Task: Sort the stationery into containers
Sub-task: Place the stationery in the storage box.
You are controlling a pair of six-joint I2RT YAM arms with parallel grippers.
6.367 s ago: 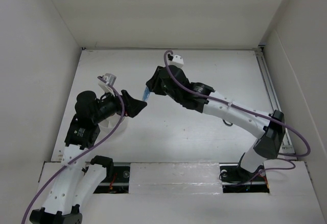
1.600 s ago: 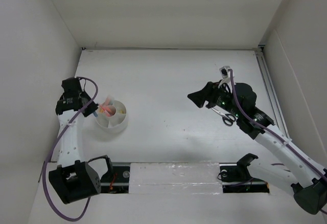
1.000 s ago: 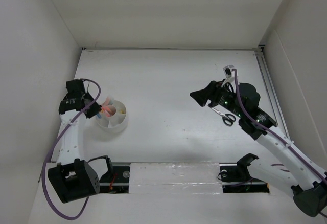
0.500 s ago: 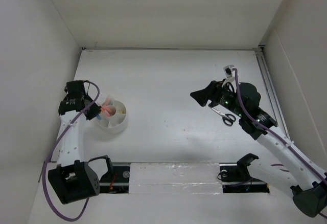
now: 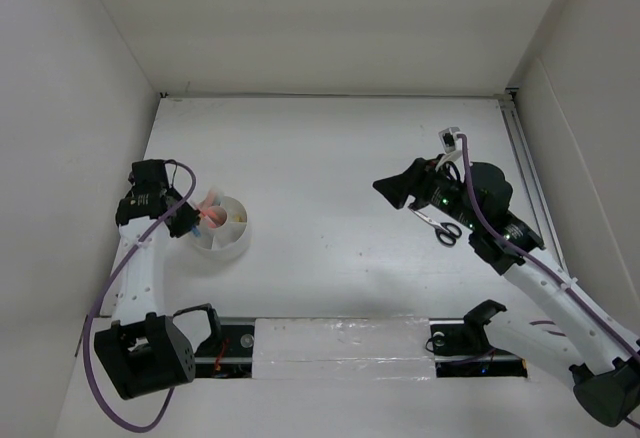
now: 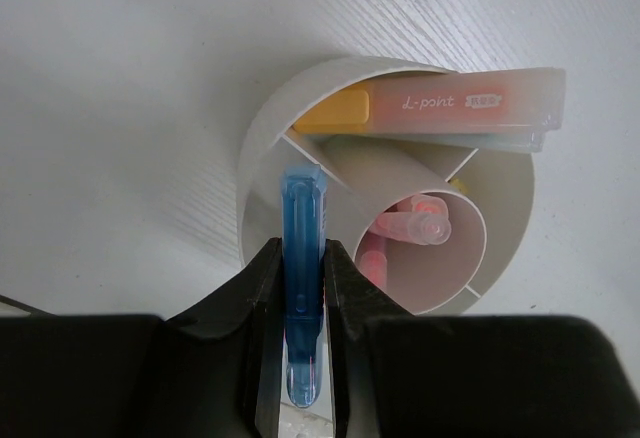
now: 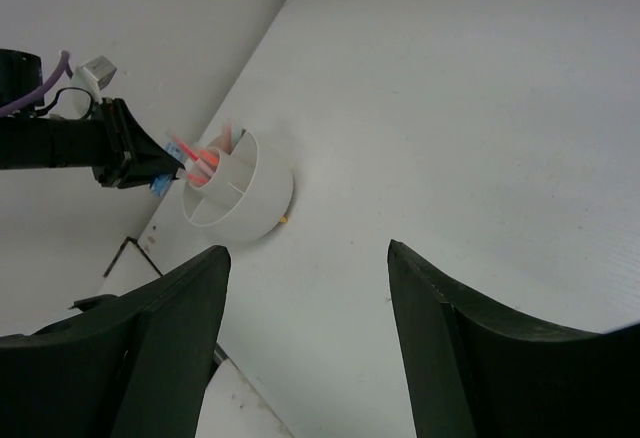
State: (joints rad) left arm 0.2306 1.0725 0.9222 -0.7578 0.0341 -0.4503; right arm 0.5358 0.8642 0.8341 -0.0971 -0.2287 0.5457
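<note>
The white round tub (image 5: 222, 230) stands at the table's left. My left gripper (image 5: 187, 220) is at its left rim, shut on a blue marker (image 6: 302, 258) whose tip reaches over the rim (image 6: 250, 158) into a wedge compartment. An orange marker (image 6: 440, 106) lies across the tub's far side and pink pens (image 6: 415, 228) stand in the central cup. Black-handled scissors (image 5: 440, 226) lie on the table under my right arm. My right gripper (image 5: 387, 188) hangs open and empty above the table, facing the tub (image 7: 240, 198). A tiny yellow-orange block (image 7: 286, 220) lies at the tub's base.
White walls close in the table on the left, back and right. A metal rail (image 5: 530, 188) runs along the right edge. The arm bases sit at the near edge (image 5: 340, 343).
Several seconds ago both grippers met mid-table around the blue marker. Now the left gripper holds it at the tub and the right arm has drawn back right. Over the last second nothing visibly moved.
</note>
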